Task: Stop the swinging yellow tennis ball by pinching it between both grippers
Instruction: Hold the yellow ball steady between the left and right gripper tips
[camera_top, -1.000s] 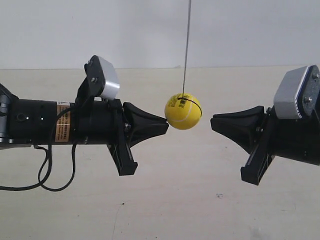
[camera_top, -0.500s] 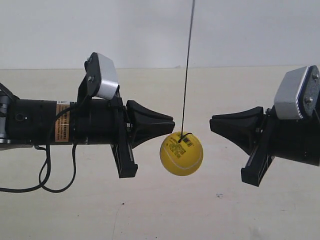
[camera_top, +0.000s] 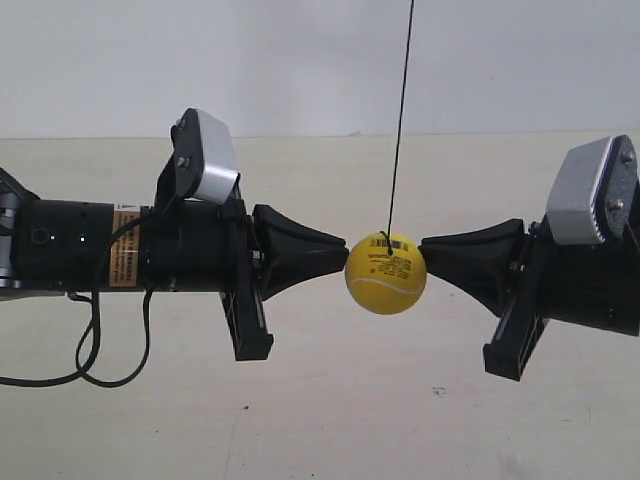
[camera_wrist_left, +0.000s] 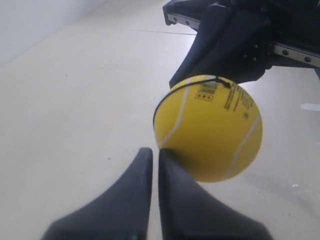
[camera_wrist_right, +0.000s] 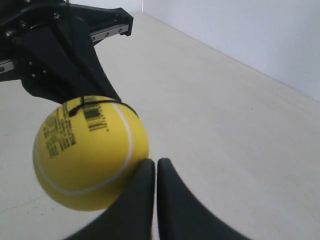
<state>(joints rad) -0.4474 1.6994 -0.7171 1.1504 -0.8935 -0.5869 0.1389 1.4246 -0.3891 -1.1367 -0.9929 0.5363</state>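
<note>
**mo:** Compared with half a second back, the yellow tennis ball (camera_top: 386, 274) is out from under the tip of the arm at the exterior view's left (camera_top: 120, 248) and sits right between the two tips. The string (camera_top: 401, 120) has leaned over toward the arm at the exterior view's right (camera_top: 590, 280). The arms themselves barely budge.

**jan:** So is it caught?

**mo:** Looks like it touches both tips. On the left gripper (camera_wrist_left: 154, 151) the fingers (camera_wrist_left: 175, 200) are pressed nearly together, just a thin slit with nothing inside. Same story on the right gripper (camera_wrist_right: 153, 162). So the ball is squeezed between the two tips, not inside either one. It hangs in the air over the tabletop (camera_top: 320, 400), on the near side of the far edge where the wall (camera_top: 300, 60) starts.

**jan:** Any tips for nailing the pinch?

**mo:** In the exterior view both tips meet the ball above its middle, so I reckon it could squirt out downward. I'd line both tips up with the ball's middle and press in evenly and slowly from both sides.

**jan:** Any containers around?

**mo:** None that I can see, no box, bowl or tray.
</note>
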